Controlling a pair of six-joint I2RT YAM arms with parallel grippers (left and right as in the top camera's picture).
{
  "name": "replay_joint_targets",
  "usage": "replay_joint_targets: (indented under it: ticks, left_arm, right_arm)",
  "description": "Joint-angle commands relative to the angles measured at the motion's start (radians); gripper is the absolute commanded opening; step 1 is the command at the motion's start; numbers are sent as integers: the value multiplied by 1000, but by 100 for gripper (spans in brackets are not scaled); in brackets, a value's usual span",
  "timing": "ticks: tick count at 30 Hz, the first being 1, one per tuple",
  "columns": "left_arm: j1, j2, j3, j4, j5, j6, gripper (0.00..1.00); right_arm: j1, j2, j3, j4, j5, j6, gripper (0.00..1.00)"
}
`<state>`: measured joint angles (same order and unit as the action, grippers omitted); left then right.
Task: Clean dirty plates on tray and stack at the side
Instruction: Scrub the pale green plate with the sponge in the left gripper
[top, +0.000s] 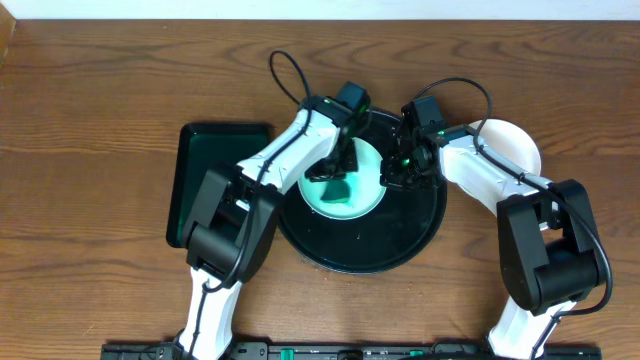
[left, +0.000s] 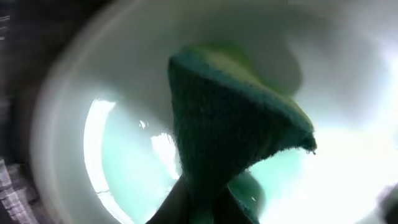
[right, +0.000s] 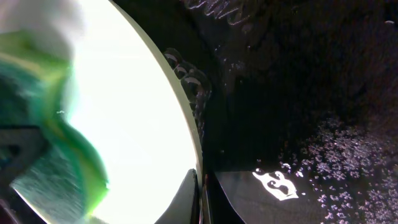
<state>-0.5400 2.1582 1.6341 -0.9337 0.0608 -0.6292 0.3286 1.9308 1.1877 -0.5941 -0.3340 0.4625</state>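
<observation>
The plate (top: 367, 197) sat toward the far left of the black tray (top: 405, 242), with bare tray left free at its near and right sides. The right fingers (top: 393, 177) pinched its right rim. The left fingers (top: 343, 160) clamped a green sponge (top: 335, 192) onto its glossy, pale-mint centre. A second plate (top: 515, 145) lay on the table (top: 100, 100) beside the tray.

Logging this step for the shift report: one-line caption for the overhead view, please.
Left tool presses green sponge on the plate in the black tray; right tool grips its rim.

plates (top: 368, 197) (top: 515, 140) 2 | black tray (top: 420, 218) 1 | green tray (top: 205, 170) 1 | sponge (top: 335, 190) 1
</observation>
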Motion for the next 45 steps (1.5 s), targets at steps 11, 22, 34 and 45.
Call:
replay_joint_targets:
  ticks: [11, 22, 34, 45]
  left_arm:
    - [-11, 22, -16, -13, 560, 444, 7]
    - [1, 22, -16, 126, -4, 273, 7]
    - [-3, 22, -16, -97, -134, 38, 7]
    - [0, 22, -16, -8, 439, 362, 7]
  right_arm:
    - [-5, 19, -8, -7, 15, -15, 1]
    - [-5, 19, -8, -7, 15, -15, 1]
    - [-5, 19, -8, -6, 15, -16, 1]
    - [-5, 19, -8, -7, 14, -15, 1]
